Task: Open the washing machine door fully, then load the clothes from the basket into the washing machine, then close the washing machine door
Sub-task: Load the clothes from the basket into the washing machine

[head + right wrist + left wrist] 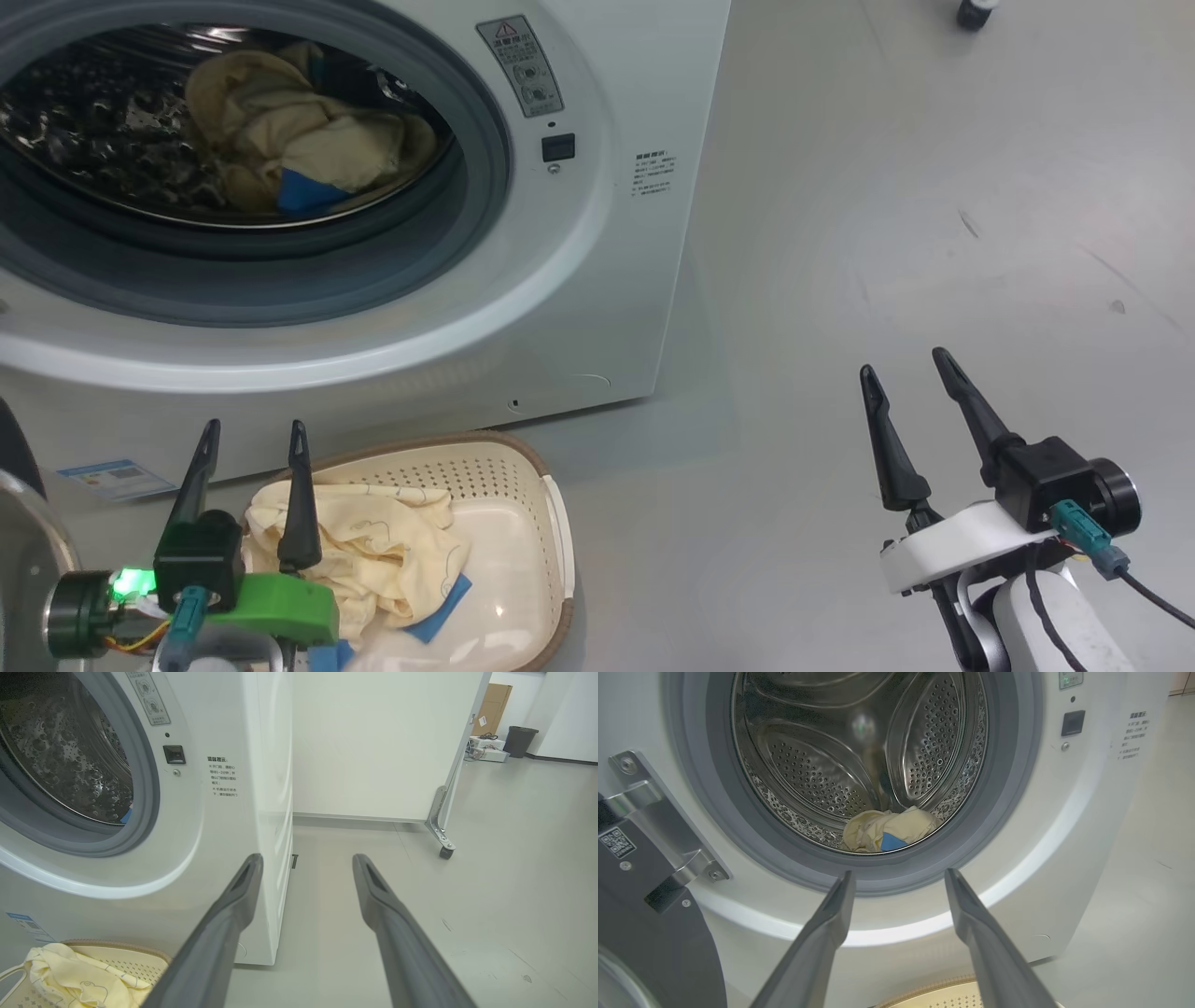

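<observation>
Washing machine, a white front-loader, stood on the grey floor with its round opening uncovered. The washing machine door hung swung out on its hinge bracket at the robot's left, dark grey inner frame facing the left wrist camera. Inside the grey gasket, the perforated steel drum held part of the clothes: a crumpled pale-yellow bundle with a bright-blue piece at its lower edge, resting on the drum bottom.

The basket sat on the floor just in front of the machine, below the opening. The remaining garments, pale yellow with line-drawn prints and blue patches, lay in its left half.

The left claw hovered over the basket's left side, fingers spread and empty, aimed toward the drum. The right claw hung over bare floor, well right of the basket, fingers likewise spread and holding nothing.

A blue label sticker marked the machine's lower front.
</observation>
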You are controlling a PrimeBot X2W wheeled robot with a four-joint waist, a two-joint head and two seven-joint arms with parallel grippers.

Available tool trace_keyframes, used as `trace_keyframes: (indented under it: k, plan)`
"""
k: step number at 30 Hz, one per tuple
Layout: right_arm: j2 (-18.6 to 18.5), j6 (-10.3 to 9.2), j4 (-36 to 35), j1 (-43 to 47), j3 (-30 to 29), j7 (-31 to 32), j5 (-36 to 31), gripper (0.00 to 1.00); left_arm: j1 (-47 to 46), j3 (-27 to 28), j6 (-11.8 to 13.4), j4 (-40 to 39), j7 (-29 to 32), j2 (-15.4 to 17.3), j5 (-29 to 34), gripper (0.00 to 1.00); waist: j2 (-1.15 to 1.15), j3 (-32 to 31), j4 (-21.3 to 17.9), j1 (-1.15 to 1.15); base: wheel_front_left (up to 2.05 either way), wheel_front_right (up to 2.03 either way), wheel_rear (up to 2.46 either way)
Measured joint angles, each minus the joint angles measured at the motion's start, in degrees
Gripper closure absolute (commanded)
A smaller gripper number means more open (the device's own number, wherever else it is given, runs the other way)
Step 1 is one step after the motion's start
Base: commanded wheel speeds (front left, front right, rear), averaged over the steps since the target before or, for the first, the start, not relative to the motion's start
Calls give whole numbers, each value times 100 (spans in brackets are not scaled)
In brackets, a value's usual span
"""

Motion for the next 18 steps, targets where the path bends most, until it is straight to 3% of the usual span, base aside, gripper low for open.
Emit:
trace_keyframes:
  k: [18]
  plan:
    - [112, -54, -9, 629, 29, 0, -44, 0, 844, -94, -69, -450, 0, 10, 14, 0, 0, -978, 366, 0, 0, 0, 0]
